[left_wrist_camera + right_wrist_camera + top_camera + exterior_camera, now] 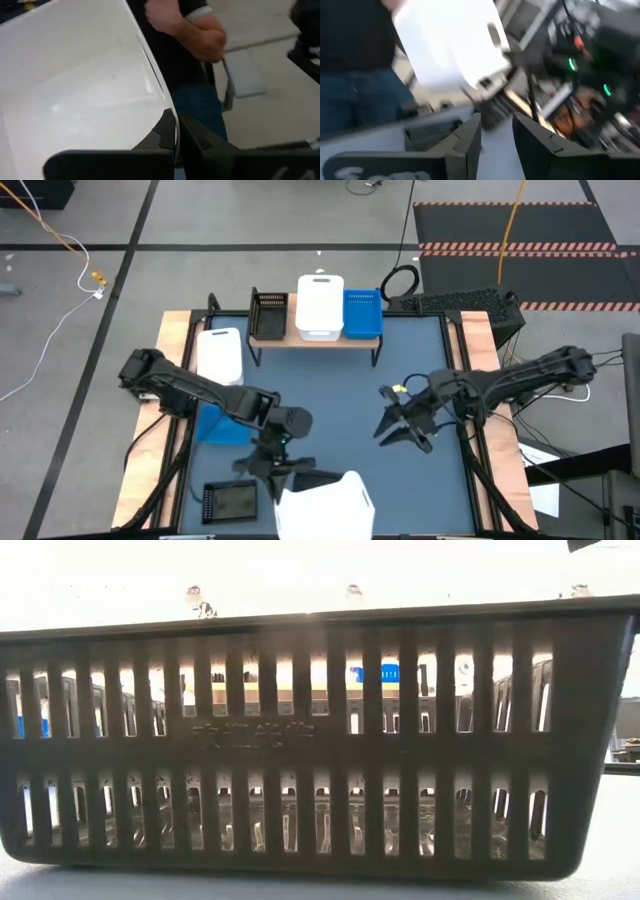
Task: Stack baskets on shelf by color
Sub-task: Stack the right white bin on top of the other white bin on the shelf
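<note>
At the near edge of the table (330, 370), toward its left half: one white rectangular plastic basket (325, 505), lifted and tilted, its rim pinched between the narrowly closed fingers (167, 131) of the left gripper (283, 470).

Mid-table, right half: right gripper (400, 427), empty, fingers parted a little, hovering clear of any basket.

On the low light-wood shelf (310, 340) at the far side, in a row: one black mesh-sided basket (268, 314) at left, one white plastic basket (320, 306) in the middle, one bright blue plastic basket (362, 312) at right.

Loose on the table: a second white basket (220, 354) at far left; a blue basket (222, 425) partly hidden under the left arm; a black basket (228, 501) lying near the front left corner. A black slotted basket fills the low view.

Beyond the table: a person in a dark top, forearm visible in the left wrist view.

Step in hand, as judged: handing a white basket over to the right gripper. The next move calls for bringing the right gripper to the basket, closing it there, and opening the left gripper.
</note>
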Tool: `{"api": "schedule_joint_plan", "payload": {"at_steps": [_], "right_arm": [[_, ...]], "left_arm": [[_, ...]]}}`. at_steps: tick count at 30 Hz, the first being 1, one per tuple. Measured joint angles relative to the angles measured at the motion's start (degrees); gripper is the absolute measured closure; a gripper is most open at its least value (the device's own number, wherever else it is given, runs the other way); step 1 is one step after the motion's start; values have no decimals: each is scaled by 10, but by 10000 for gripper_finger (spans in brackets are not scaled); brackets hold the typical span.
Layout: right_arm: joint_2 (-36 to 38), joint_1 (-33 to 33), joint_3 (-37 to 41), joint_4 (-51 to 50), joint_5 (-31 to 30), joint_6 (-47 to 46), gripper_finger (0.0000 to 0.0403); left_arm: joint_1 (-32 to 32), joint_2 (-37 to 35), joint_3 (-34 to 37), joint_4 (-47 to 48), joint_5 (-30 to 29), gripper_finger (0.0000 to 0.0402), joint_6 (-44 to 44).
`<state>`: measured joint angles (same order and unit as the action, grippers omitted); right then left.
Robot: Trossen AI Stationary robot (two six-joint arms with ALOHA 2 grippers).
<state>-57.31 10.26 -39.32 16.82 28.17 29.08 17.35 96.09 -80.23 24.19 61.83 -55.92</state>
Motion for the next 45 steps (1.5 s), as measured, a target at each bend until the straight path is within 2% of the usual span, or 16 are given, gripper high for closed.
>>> {"api": "schedule_joint_plan", "payload": {"at_steps": [8,11,16,21,31,39,45], "right_arm": [[-86,3,0,88,36,6,290],[-111,11,0,110,52,24,269],[-134,34,0,175,66,20,214],[-135,59,0,205,67,18,181],[-135,64,0,274,64,3,206],[-197,74,-3,314,70,5,208],[-198,76,-4,319,156,-15,231]], "left_arm": [[-17,10,0,-18,33,398,30],[-31,10,0,-20,55,396,40],[-49,10,0,-68,128,397,69],[-52,10,0,-125,132,398,124],[-62,10,0,-137,132,397,151],[-91,15,0,-132,136,398,149],[-108,26,0,-133,132,396,160]]}}
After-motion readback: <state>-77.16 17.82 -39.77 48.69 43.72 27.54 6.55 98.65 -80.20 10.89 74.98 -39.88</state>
